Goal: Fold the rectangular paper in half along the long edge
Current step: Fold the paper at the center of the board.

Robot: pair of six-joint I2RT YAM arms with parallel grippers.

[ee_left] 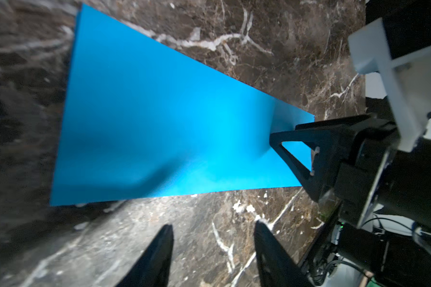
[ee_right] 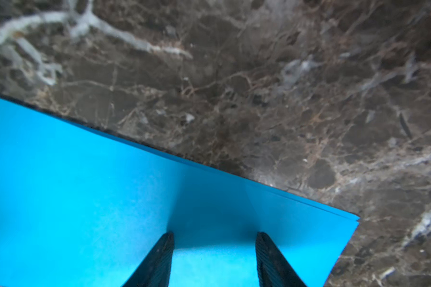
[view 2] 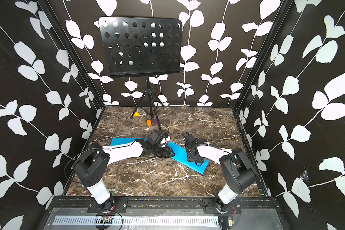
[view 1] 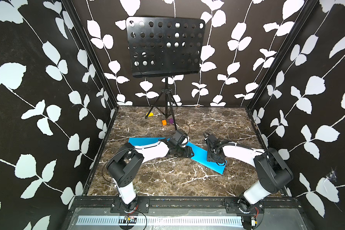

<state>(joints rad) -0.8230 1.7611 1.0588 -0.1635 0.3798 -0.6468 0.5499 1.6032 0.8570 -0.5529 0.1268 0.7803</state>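
Note:
The blue paper [view 1: 202, 157] [view 2: 180, 153] lies as a long strip slanting across the marble table [view 1: 167, 179]. Two layers show along its edge in the right wrist view [ee_right: 85, 186]. My left gripper [view 1: 189, 152] [view 2: 170, 152] is low at the strip's middle. Seen from the left wrist, it stands open [ee_left: 213, 225] over bare marble just off the paper's long edge [ee_left: 159, 119], holding nothing. My right gripper [view 1: 217, 159] [view 2: 195, 159] is open [ee_right: 214, 233] just above the paper near its near-right corner. One of its fingers [ee_left: 296, 149] shows in the left wrist view.
A black music stand [view 1: 164, 45] on a tripod stands at the back of the table. A yellow block [view 1: 149, 114], an orange block [view 1: 164, 122] and a purple block [view 1: 171, 120] sit by its legs. Patterned walls close in left, right and back.

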